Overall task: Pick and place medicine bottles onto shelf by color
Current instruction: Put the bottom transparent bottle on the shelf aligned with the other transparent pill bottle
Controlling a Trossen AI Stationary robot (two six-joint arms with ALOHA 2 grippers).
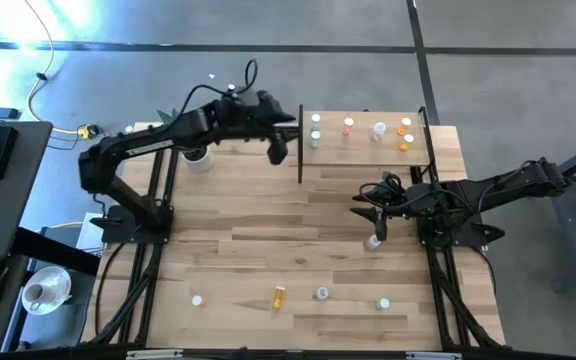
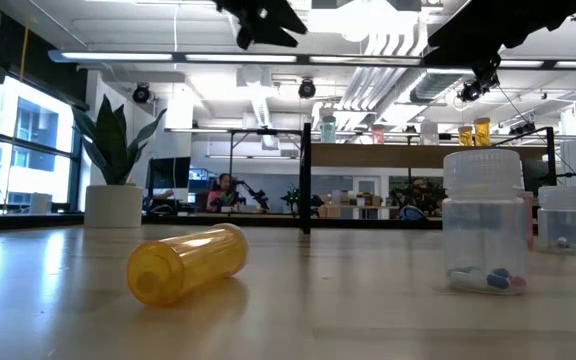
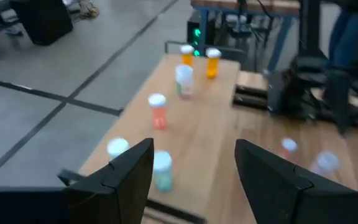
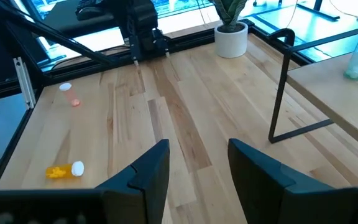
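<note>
The left pincer (image 1: 280, 148) hangs with its dark fingers spread and nothing between them, just off the left end of the raised light-wood shelf on thin black posts (image 1: 363, 152), which stands at the far right part of the planked wooden counter (image 1: 268, 220). On the shelf stand six small medicine bottles with pale caps: two teal ones (image 1: 315, 139) together at the left end, a red one (image 1: 348, 127) next along, a clear one (image 1: 378, 131) past the middle, and two orange ones (image 1: 405, 143) near the right end. The right pincer (image 1: 377, 218) is held above the counter in front of the shelf, its fingers apart and empty, just over a clear bottle (image 1: 373, 242) that stands on the planks. Along the counter's near edge lie four more bottles in a loose row: a red one (image 1: 197, 300) toward the left, an orange one on its side (image 1: 278, 296), a clear one (image 1: 321, 293) near the middle, and a green one (image 1: 383, 303) toward the right. A white pot with a green plant (image 1: 197, 158) sits near the far left corner, under the left arm.
</note>
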